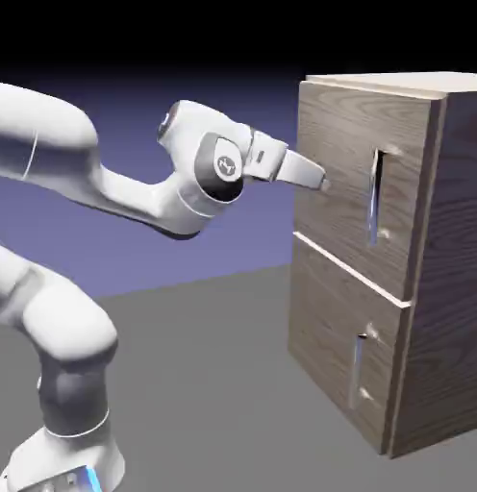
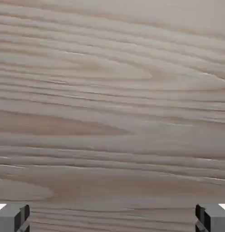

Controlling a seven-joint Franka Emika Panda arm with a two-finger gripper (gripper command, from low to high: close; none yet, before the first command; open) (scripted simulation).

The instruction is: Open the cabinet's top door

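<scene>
The cabinet [image 1: 444, 279] of light-brown wood grain stands at the exterior view's right. Its top door [image 1: 329, 168] carries a thin vertical silvery handle [image 1: 374, 197] near the right edge. The door looks closed against the body. My gripper [image 1: 322, 182] points at the door's left part, close to the wood and well left of the handle. In the hand view the door's wood grain [image 2: 112, 104] fills the picture. The two grey fingertips [image 2: 12, 218] sit far apart at the bottom corners with nothing between them, so the gripper is open.
Below the top door is the shorter lower door [image 1: 334, 336] with its own bar handle [image 1: 359, 370]. The grey floor [image 1: 213, 384] stretches in front of the cabinet. My arm's base [image 1: 64, 452] stands at the lower left.
</scene>
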